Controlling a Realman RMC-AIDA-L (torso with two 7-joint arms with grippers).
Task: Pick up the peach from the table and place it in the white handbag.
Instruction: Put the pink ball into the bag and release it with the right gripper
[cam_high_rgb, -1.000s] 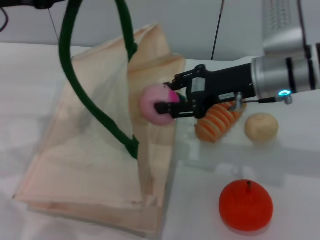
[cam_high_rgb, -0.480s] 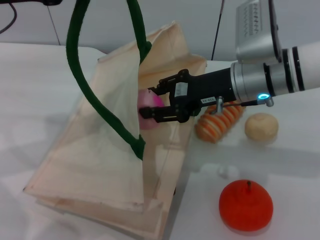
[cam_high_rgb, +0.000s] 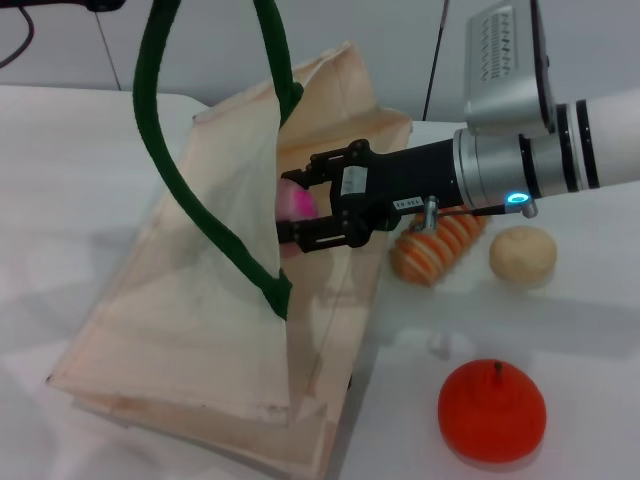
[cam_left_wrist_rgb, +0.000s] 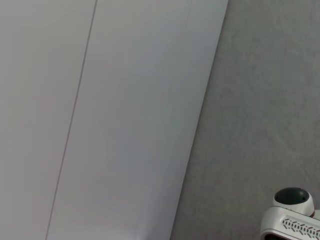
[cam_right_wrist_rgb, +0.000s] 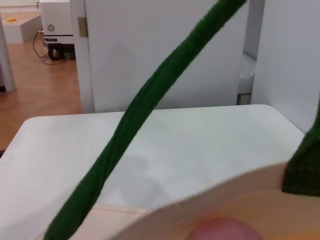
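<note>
Two black fingers of the right gripper (cam_high_rgb: 296, 210) clenched on the smooth pink peach (cam_high_rgb: 297, 203), inside the mouth of the limp cream cloth white handbag (cam_high_rgb: 190, 330); thick green handle (cam_high_rgb: 170, 170) raised.

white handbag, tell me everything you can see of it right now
The white handbag is a large cream-beige cloth tote with thick dark green loop handles. It rests on the white table, its mouth lifted open toward the right gripper, one handle pulled up out of the head view. The near panel looks thin and slightly see-through. The right gripper reaches into the opening, shut on the peach, which sits just inside. The right wrist view shows the bag's rim and a handle crossing above it.
</note>
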